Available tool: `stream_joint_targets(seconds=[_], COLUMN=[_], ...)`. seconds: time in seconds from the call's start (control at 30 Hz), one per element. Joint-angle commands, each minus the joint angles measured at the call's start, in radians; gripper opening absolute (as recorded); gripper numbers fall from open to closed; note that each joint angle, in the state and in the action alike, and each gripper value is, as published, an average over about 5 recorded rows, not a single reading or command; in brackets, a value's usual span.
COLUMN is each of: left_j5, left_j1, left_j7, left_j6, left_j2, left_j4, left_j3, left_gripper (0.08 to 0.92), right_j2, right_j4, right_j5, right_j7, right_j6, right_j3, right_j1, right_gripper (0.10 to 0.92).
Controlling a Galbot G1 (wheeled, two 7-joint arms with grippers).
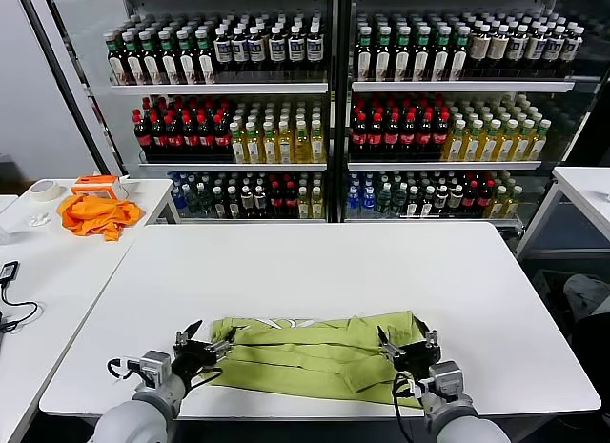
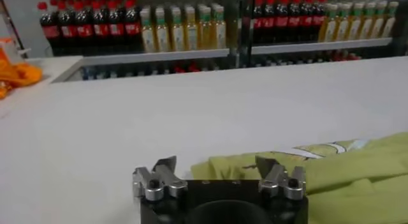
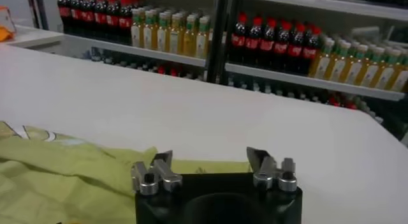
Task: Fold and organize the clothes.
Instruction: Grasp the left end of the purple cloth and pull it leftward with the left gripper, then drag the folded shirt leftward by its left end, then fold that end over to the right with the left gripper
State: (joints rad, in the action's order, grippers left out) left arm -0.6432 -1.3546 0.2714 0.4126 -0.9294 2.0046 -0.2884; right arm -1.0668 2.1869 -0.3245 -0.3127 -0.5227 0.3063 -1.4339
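The T-shirt [image 1: 319,352] is laid folded into a long strip on the white table [image 1: 315,262]. The left gripper [image 1: 204,346] and right gripper [image 1: 406,345] are held wide open at its two ends, so nothing is gripped.

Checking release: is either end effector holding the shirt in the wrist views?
No: left end effector and right end effector both stand open, with nothing of the T-shirt between them.

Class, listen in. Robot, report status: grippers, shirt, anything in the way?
Left gripper open at the shirt's left end, right gripper open at its right end. Shirt folded into a strip near the table's front edge, not held. Nothing in the way.
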Motion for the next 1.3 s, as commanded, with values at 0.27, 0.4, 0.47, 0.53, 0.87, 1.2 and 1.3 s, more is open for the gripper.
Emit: stream_joint_targets(seconds=[0.27,0.4,0.47,0.53,0.87,1.2,1.3], left_j5=[-0.085,-0.088,-0.088,-0.088,-0.019,0.199,0.233], left_j1=[0.008,-0.002,-0.009,-0.016,-0.002,-0.034,-0.07], left_j7=[0.133,0.133,0.133,0.131,0.119,0.119,0.109], left_j6=[0.072,0.071,0.071,0.07,0.054,0.126,0.154], left_j2=[-0.048,-0.049,-0.053,-0.059,-0.076,-0.094,-0.055], left_j4=[-0.042,-0.032,-0.024,-0.017,-0.033,0.05,0.066], left_j3=[0.054,0.059,0.062,0.065,0.064,-0.103,-0.221], left_gripper=[0.787,0.681,0.62,0.568,0.273,0.106,0.106], right_j2=[-0.006,-0.009,-0.01,-0.011,-0.015,-0.006,-0.006], right_j4=[0.02,0.009,0.006,0.005,0.002,0.007,0.004], right_j5=[0.045,0.053,0.056,0.057,0.069,0.069,0.069], right_j7=[0.001,0.003,0.005,0.005,0.004,0.003,0.004], right_j6=[0.009,0.013,0.014,0.014,0.02,0.02,0.02], right_j3=[0.02,0.011,0.005,0.0,-0.003,0.008,0.009], right_j1=[-0.044,-0.036,-0.036,-0.034,-0.034,-0.024,-0.018], right_gripper=[0.823,0.823,0.823,0.823,0.823,0.823,0.823])
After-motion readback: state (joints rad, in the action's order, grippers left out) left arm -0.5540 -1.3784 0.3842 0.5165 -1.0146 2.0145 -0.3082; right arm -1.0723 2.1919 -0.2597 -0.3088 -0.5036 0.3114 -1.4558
